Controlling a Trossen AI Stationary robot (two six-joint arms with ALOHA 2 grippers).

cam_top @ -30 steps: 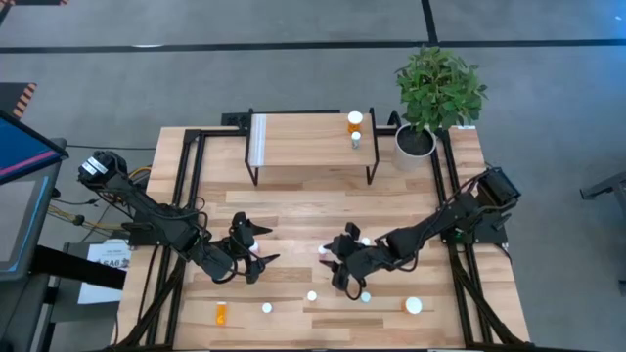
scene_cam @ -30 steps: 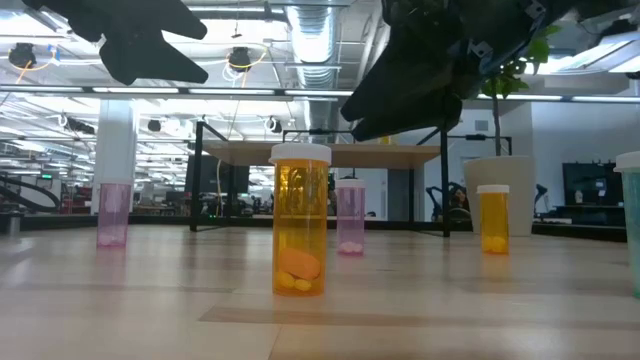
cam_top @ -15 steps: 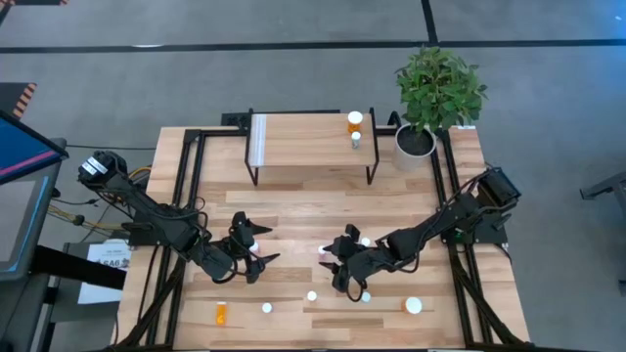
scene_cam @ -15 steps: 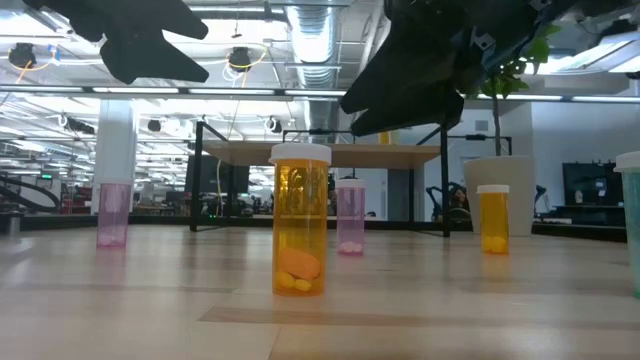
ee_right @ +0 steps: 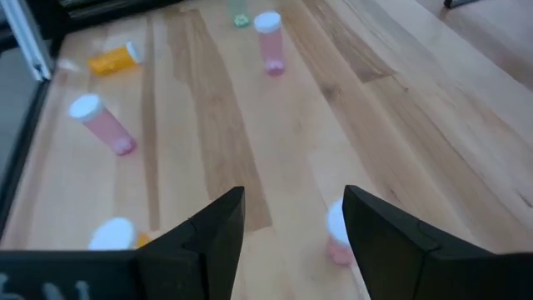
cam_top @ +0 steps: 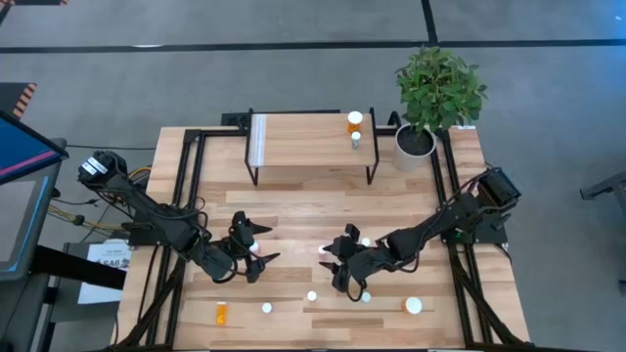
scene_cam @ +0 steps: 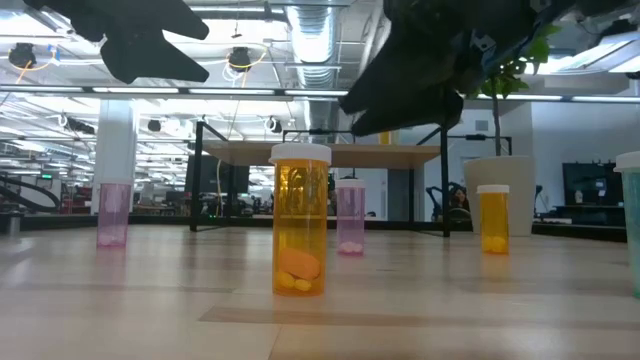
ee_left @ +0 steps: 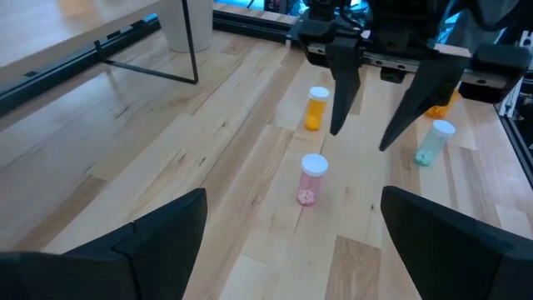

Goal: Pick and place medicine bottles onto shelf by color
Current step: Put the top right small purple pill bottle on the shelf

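Note:
Two medicine bottles (cam_top: 354, 120) stand at the right end of the shelf (cam_top: 313, 147). Others stand loose on the table: a pink one (ee_left: 312, 177) in the middle, orange ones (scene_cam: 300, 232) (ee_left: 317, 107), a green one (ee_left: 433, 142), and an orange one (cam_top: 221, 313) lying near the front left. My left gripper (ee_left: 291, 250) hovers open, left of the middle pink bottle and pointing toward it. My right gripper (ee_right: 287, 242) hovers open opposite it, above the table, that pink bottle (ee_right: 336, 231) below and past the tip of one finger.
A potted plant (cam_top: 435, 93) stands at the back right beside the shelf. More bottles (cam_top: 414, 306) (cam_top: 266, 308) dot the near strip of the table. Black frame rails (cam_top: 186, 186) run along both sides. Bare wood lies between the shelf and the grippers.

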